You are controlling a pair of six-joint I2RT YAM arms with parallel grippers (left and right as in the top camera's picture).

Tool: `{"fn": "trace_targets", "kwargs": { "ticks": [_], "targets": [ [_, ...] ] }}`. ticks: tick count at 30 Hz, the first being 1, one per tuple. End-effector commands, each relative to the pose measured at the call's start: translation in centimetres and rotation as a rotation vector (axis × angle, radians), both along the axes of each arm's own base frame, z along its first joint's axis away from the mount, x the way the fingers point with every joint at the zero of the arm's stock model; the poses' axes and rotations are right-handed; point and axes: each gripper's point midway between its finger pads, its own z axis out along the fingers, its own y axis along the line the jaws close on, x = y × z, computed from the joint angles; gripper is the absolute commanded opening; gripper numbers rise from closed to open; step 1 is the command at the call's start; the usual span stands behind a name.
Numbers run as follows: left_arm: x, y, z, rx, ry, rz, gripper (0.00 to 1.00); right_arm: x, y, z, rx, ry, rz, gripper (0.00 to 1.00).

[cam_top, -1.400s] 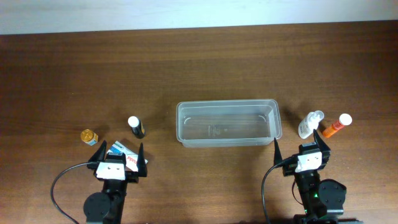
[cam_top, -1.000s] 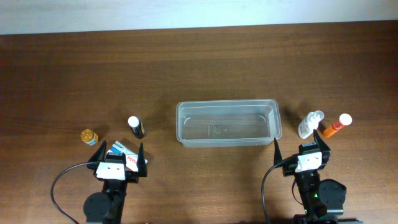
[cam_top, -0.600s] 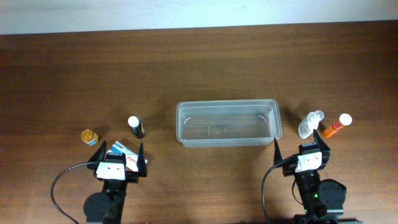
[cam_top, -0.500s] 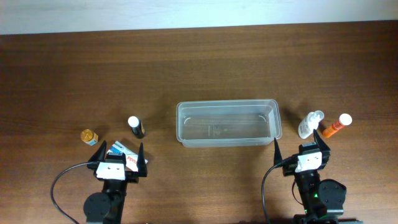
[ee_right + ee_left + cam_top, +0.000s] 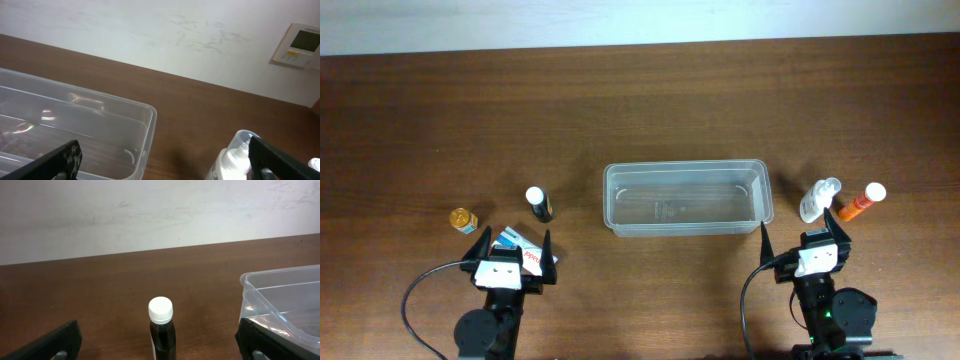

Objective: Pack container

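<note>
The clear plastic container (image 5: 688,198) sits mid-table with nothing in it; it also shows in the left wrist view (image 5: 287,300) and the right wrist view (image 5: 75,125). A dark bottle with a white cap (image 5: 538,203) (image 5: 162,330) stands ahead of my left gripper (image 5: 510,243), which is open and empty. A small amber jar (image 5: 463,220) and a flat box (image 5: 520,252) lie near it. My right gripper (image 5: 802,237) is open and empty. A clear white bottle (image 5: 819,199) (image 5: 231,162) and an orange bottle (image 5: 861,203) lie just beyond it.
The wooden table (image 5: 640,110) runs back to a white wall (image 5: 150,210). A wall thermostat (image 5: 300,45) shows in the right wrist view. Cables trail from both arm bases at the front edge.
</note>
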Motion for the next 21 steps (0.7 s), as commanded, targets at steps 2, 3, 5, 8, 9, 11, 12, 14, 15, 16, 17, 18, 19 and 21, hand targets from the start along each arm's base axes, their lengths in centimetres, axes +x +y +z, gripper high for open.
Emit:
{"fn": "trace_targets", "kwargs": {
  "ticks": [2,3,5,8,9,11,12,14,15,16,17,18,19,21],
  "targets": [
    [-0.05,-0.22,-0.11,0.004,-0.001,-0.013,0.99,-0.01,0.21,-0.23,0.002,0.000,0.012,0.98],
    [-0.05,-0.22,-0.11,0.004,-0.001,-0.013,0.99,-0.01,0.21,-0.23,0.002,0.000,0.012,0.98],
    [-0.05,-0.22,-0.11,0.004,-0.001,-0.013,0.99,-0.01,0.21,-0.23,0.002,0.000,0.012,0.98],
    [-0.05,-0.22,-0.11,0.004,-0.001,-0.013,0.99,-0.01,0.21,-0.23,0.002,0.000,0.012,0.99],
    [-0.05,-0.22,-0.11,0.004,-0.001,-0.013,0.99,-0.01,0.21,-0.23,0.002,0.000,0.012,0.98],
    [-0.05,-0.22,-0.11,0.004,-0.001,-0.013,0.99,-0.01,0.21,-0.23,0.002,0.000,0.012,0.98],
    [-0.05,-0.22,-0.11,0.004,-0.001,-0.013,1.00,-0.01,0.21,-0.23,0.002,0.000,0.012,0.98],
    [-0.05,-0.22,-0.11,0.004,-0.001,-0.013,0.99,-0.01,0.22,-0.23,0.003,0.000,0.013,0.98],
    [-0.05,-0.22,-0.11,0.004,-0.001,-0.013,0.99,-0.01,0.22,-0.23,0.005,0.000,0.013,0.98],
    [-0.05,-0.22,-0.11,0.004,-0.001,-0.013,0.99,-0.01,0.21,-0.23,0.005,0.000,0.012,0.98],
    [-0.05,-0.22,-0.11,0.004,-0.001,-0.013,0.99,-0.01,0.21,-0.23,0.005,0.000,0.012,0.98],
    [-0.05,-0.22,-0.11,0.004,-0.001,-0.013,1.00,-0.01,0.21,-0.23,0.005,0.000,0.012,0.98],
    [-0.01,-0.08,0.23,0.008,-0.015,-0.005,1.00,-0.01,0.22,-0.23,0.006,0.000,0.013,0.98],
    [0.00,-0.09,0.40,0.007,-0.022,-0.005,0.99,-0.01,0.24,-0.22,0.006,0.000,0.014,0.99]
  ]
}}
